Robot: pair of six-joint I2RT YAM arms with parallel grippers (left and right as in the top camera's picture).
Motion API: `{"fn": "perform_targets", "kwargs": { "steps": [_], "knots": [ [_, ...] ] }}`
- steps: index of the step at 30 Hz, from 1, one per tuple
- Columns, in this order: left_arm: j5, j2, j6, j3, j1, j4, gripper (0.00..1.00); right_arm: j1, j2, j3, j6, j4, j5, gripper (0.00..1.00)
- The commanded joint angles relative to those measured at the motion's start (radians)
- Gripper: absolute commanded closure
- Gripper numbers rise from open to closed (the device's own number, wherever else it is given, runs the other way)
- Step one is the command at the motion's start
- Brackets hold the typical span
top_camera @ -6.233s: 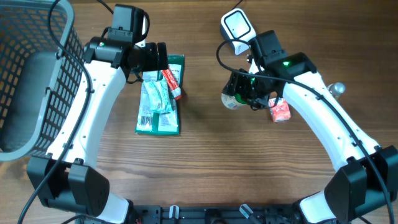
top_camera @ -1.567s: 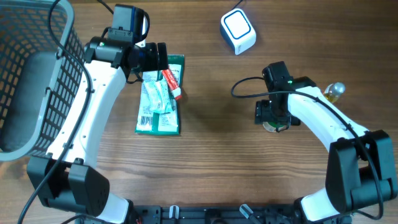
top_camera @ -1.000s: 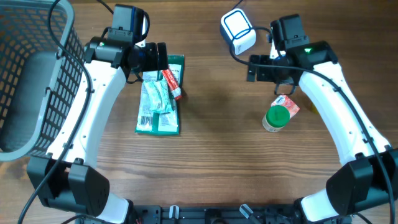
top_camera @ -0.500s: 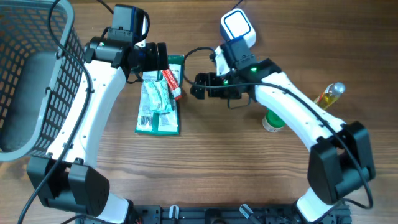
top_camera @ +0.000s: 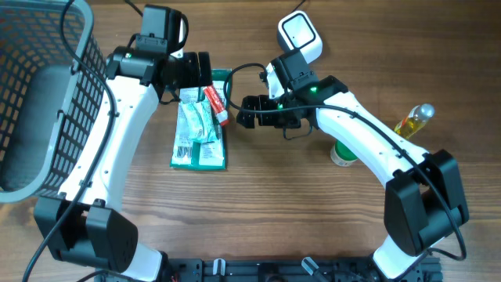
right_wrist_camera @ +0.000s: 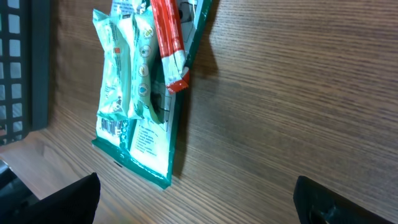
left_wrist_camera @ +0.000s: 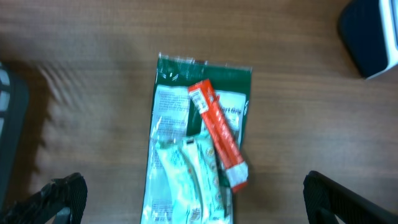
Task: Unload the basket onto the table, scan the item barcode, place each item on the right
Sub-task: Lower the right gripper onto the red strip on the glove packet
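The right claw (top_camera: pixel 244 112) is spread wide and empty, just beside the red stick packet (top_camera: pixel 217 106). The left claw (top_camera: pixel 205 72) is likewise spread and empty, over the same pile. The red stick packet lies across the green packets (top_camera: pixel 200 145) on the table (top_camera: pixel 266 204). The scanner (top_camera: pixel 300 36) stands apart.

Brown wooden tabletop (top_camera: pixel 266 196) filling every view from edge to edge, with fine darker grain running from the left edge to the right, matte and evenly lit, marked by soft, short shadows, and paler toward the bottom left of the right wrist view.
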State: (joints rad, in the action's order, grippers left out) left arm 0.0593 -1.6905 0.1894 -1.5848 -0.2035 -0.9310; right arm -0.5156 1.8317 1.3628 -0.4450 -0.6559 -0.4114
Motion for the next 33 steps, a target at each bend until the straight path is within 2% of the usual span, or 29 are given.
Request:
{"fn": "perform_targets", "kwargs": {
  "steps": [1, 5, 10, 13, 25, 28, 32, 33],
  "knots": [
    [0.022, -0.008, 0.009, -0.003, 0.017, -0.006, 0.00, 0.002, 0.017, -0.004, 0.014, -0.011, -0.015, 0.00],
    [0.029, -0.008, 0.045, -0.003, 0.108, -0.041, 0.00, 0.002, 0.017, -0.004, 0.026, -0.013, -0.015, 0.00],
    [0.027, -0.008, 0.089, -0.003, 0.284, -0.092, 0.00, 0.002, 0.017, -0.004, 0.026, -0.010, -0.016, 0.00],
    [-0.043, -0.008, 0.088, -0.003, 0.349, -0.103, 0.00, 0.002, 0.017, -0.004, 0.025, -0.010, -0.016, 0.00],
    [-0.047, -0.008, 0.088, -0.003, 0.360, -0.102, 0.00, 0.002, 0.017, -0.004, 0.023, -0.014, -0.016, 0.02],
    [-0.047, -0.008, 0.088, -0.003, 0.360, -0.102, 0.00, 0.002, 0.017, -0.004, 0.023, -0.008, -0.016, 0.11],
    [-0.047, -0.008, 0.088, -0.003, 0.360, -0.102, 0.00, 0.001, 0.024, -0.004, -0.005, 0.053, -0.016, 0.45],
    [-0.047, -0.008, 0.088, -0.003, 0.360, -0.102, 0.00, 0.000, 0.029, -0.004, -0.008, 0.072, -0.016, 0.46]
  ]
}}
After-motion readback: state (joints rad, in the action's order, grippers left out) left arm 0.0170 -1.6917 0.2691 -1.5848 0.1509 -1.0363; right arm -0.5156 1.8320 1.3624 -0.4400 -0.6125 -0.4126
